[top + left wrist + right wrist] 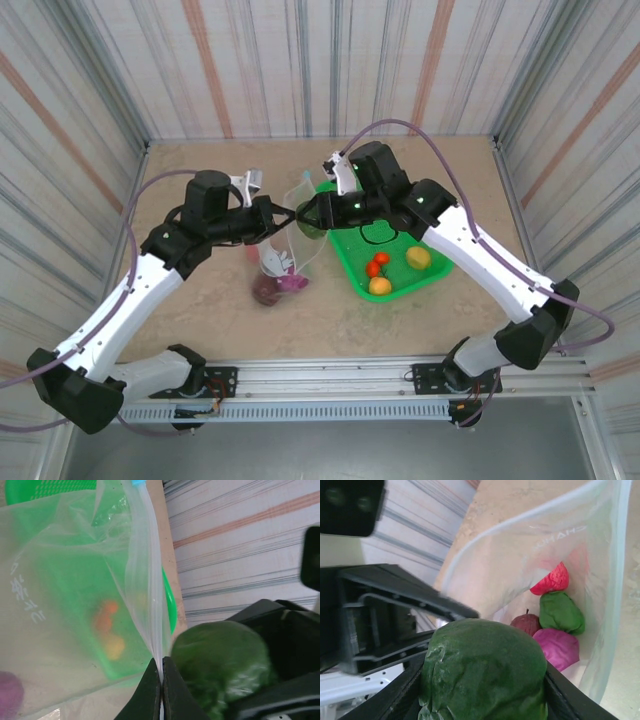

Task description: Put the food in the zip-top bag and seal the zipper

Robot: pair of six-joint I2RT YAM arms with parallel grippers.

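Four bits of food (270, 290) sit at the bottom of the zip-top bag (520, 555): a red piece (551, 580), a green piece (561, 612), a maroon piece (526, 623) and a magenta piece (557, 647). Right at the bag's mouth, the right hand (310, 213) is clamped on a dark green leafy veg (482, 672). The left hand (161, 680) is pinched together on the bag's edge, holding it up above the bench (330, 320). Just right of the bag, the green basket (350, 262) holds red-orange pieces (377, 263) and two yellowish pieces (418, 258).

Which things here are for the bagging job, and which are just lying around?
For the job: zip-top bag, pinched by left pincer; green vegetable in right pincer; bagged food; food waiting in the green basket.
Just lying about: the green basket itself, table, striped walls.
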